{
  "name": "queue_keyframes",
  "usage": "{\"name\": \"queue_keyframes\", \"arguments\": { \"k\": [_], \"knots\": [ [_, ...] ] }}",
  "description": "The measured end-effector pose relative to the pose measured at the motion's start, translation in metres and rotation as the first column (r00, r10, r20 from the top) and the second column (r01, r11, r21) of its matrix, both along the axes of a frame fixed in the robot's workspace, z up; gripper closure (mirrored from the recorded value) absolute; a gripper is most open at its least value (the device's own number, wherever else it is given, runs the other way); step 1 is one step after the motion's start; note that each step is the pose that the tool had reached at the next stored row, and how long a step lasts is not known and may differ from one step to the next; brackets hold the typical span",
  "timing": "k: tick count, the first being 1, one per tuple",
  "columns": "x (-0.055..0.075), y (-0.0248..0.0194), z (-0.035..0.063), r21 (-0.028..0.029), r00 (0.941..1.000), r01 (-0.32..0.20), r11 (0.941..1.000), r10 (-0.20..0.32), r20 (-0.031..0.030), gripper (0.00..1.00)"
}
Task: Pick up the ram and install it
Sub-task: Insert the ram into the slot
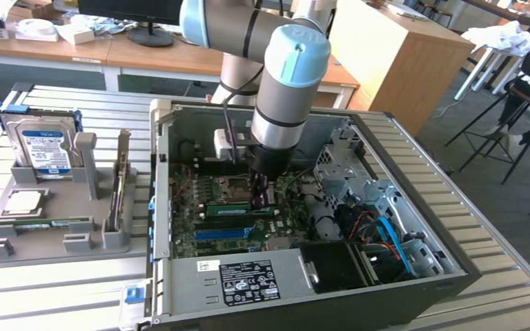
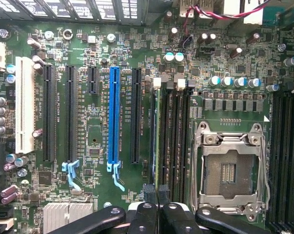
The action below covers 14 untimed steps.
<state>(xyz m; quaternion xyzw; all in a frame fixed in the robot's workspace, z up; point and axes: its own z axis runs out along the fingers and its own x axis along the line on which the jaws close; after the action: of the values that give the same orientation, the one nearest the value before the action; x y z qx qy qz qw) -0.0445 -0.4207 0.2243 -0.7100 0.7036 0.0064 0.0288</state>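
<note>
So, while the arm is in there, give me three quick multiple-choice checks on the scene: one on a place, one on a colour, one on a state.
1. Where is the gripper?
A. Over the grey tray
B. Inside the open computer case, over the motherboard
C. Over the hard drive

2. What colour is the one long slot that stands out among the black ones?
A. Red
B. Yellow
C. Blue

3. What state is the processor socket in?
A. Empty
B. Holding a silver chip
C. Covered by a fan

Answers:
1 B: the arm reaches down into the case, and the gripper is shut on the ram above the board.
2 C: it is bright blue.
3 A: the bare contacts show inside its metal frame.
</note>
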Motion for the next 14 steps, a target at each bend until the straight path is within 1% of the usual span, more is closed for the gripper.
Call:
{"name": "queue_keyframes", "arguments": {
  "k": [10,11,12,13,14],
  "knots": [
    [-0.0001,0.0001,-0.0004,0.0002,1.0000,0.000,1.0000,0.000,0.0003,0.87],
    [-0.0001,0.0000,-0.0004,0.0001,1.0000,0.000,1.0000,0.000,0.0001,0.82],
    [-0.0001,0.0000,-0.0004,0.0001,1.0000,0.000,1.0000,0.000,0.0000,0.82],
    [-0.0002,0.0000,-0.0004,0.0000,1.0000,0.000,1.0000,0.000,0.0000,0.75],
    [-0.0002,0.0000,-0.0003,-0.0001,1.0000,0.000,1.0000,0.000,0.0000,0.75]
  ]
}}
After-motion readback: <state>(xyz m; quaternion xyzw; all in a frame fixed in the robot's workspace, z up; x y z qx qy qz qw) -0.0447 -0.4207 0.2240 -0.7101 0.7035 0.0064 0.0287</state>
